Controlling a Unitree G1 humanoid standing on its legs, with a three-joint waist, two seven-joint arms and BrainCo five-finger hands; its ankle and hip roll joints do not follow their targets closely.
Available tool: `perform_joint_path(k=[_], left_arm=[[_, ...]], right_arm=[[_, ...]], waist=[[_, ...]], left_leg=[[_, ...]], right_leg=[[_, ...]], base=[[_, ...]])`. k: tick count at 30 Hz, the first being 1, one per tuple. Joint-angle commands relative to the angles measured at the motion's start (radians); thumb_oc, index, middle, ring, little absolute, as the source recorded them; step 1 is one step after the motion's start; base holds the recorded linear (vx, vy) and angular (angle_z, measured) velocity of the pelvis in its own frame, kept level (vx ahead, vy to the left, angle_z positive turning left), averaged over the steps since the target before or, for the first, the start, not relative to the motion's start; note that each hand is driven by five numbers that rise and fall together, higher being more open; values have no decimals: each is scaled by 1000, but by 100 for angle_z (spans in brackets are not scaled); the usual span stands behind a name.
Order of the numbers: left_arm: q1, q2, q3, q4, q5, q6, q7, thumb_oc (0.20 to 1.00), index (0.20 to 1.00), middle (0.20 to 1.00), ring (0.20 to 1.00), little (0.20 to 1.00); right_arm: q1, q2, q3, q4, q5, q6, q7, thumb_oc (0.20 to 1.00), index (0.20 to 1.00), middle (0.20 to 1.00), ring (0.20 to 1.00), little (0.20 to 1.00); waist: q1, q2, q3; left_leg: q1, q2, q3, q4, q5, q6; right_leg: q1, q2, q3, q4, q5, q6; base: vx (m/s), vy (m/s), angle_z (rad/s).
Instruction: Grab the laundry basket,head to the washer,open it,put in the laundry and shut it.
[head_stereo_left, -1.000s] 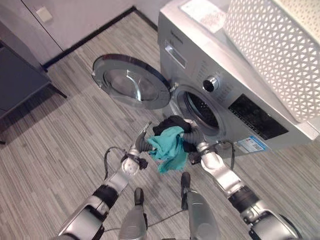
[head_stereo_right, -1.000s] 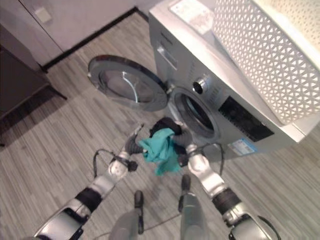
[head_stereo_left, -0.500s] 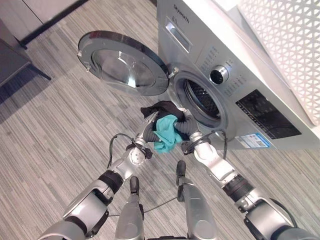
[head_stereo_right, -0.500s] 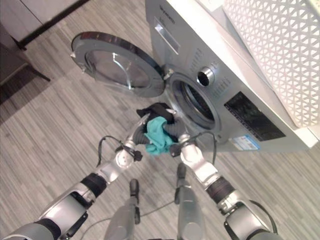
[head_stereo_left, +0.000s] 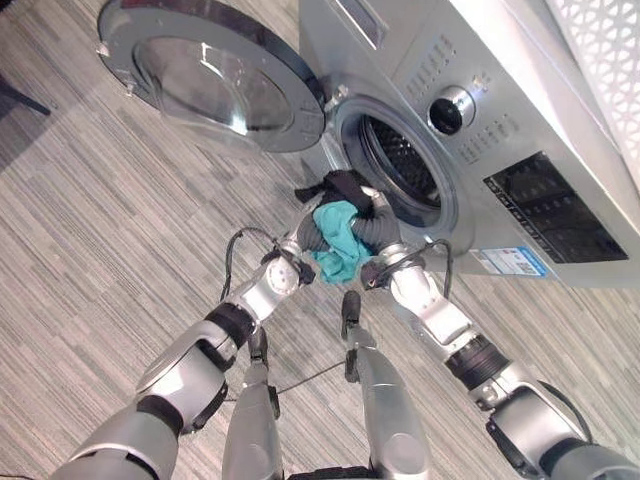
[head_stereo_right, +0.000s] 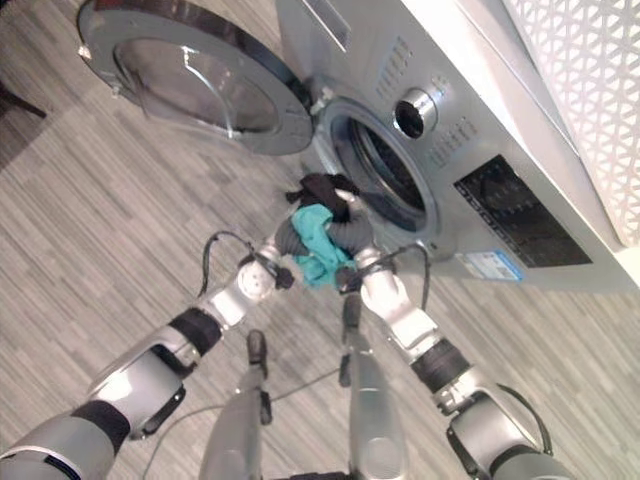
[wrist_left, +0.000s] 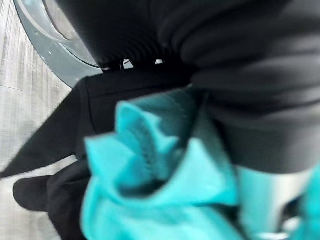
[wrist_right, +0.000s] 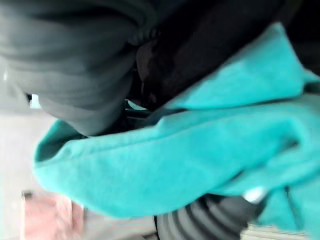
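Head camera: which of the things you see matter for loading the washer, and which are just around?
Job: teal cloth and black cloth held between left robot hand and right robot hand; washer, its open door; white basket on top.
Around: striped floor.

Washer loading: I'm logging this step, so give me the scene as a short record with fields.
washer door: swung fully open
drum opening: open, no cloth visible inside
laundry: teal cloth and black cloth, bunched between both hands just in front of the opening
left hand: against the bundle, fingers hidden
right hand: against the bundle, fingers hidden
laundry basket: white, on top of the washer
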Motion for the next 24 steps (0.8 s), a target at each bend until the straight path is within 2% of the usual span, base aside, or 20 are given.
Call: perform_joint_path(k=[1,2,8,10,11,14,20,21,22,24], left_arm=[[-112,-84,-43,23,41,-61,26,736,736,736,736,736],[-128,-88,-34,34,34,-60,38,200,200,200,200,200],[-163,-119,38,55,-45,-53,109,200,200,200,200,200],[-167,-120,49,63,-53,-56,123,200,200,200,200,200],[-164,-122,60,64,-69,-57,128,200,200,200,200,200],[-136,-112,99,47,-100,-68,149,200,200,200,200,200],[-48,-122,170,-7,-174,-107,201,200,200,200,200,200],[-26,-130,187,-15,-191,-126,204,200,200,200,200,200],[-26,-129,187,-15,-191,-126,204,200,200,200,200,200],[-18,-145,214,-2,-228,-145,188,200,200,200,200,200]], right_arm=[[-84,164,86,-170,85,-186,69,200,200,200,200,200],[-88,164,93,-174,86,-187,74,200,200,200,200,200],[-84,152,114,-189,71,-187,67,200,200,200,200,200],[-91,152,122,-185,69,-187,67,570,570,570,570,570],[-89,146,130,-195,61,-186,68,1000,1000,1000,1000,1000],[-80,115,163,-197,16,-165,79,1000,1000,1000,1000,1000],[0,81,173,-180,-5,-169,105,1000,1000,1000,1000,1000],[51,68,155,-180,47,-194,155,1000,1000,1000,1000,1000],[51,68,155,-180,47,-194,156,1000,1000,1000,1000,1000],[131,64,139,-175,242,-219,299,1000,1000,1000,1000,1000]], waist=[[-25,-40,-40],[-28,-41,-39],[-45,-42,-21],[-47,-43,-16],[-49,-44,-13],[-56,-46,-8],[-58,-39,8],[-59,-33,13],[-60,-34,11],[-66,-29,15]], left_leg=[[0,83,42,39,-56,-17],[-5,86,44,36,-55,-19],[-12,94,53,4,-39,-25],[-12,94,56,-2,-35,-26],[-10,94,57,-8,-34,-27],[0,98,67,-34,-25,-30],[19,96,79,-57,-17,-32],[23,96,81,-69,-11,-34],[20,94,80,-69,-9,-34],[20,94,81,-75,-5,-38]], right_leg=[[-40,-56,125,-93,22,123],[-50,-53,124,-91,22,122],[-83,-42,118,-87,25,124],[-89,-41,118,-86,26,124],[-91,-38,119,-86,25,124],[-100,-34,118,-86,25,125],[-106,-33,115,-73,20,126],[-107,-34,113,-70,18,127],[-110,-36,113,-72,21,127],[-112,-35,111,-67,19,129]], base=[[1,-7,-7],[5,-17,-7],[1,-23,-6],[0,0,0],[0,0,0],[2,0,-1],[0,0,-1],[0,0,0],[0,0,0],[0,0,0]])
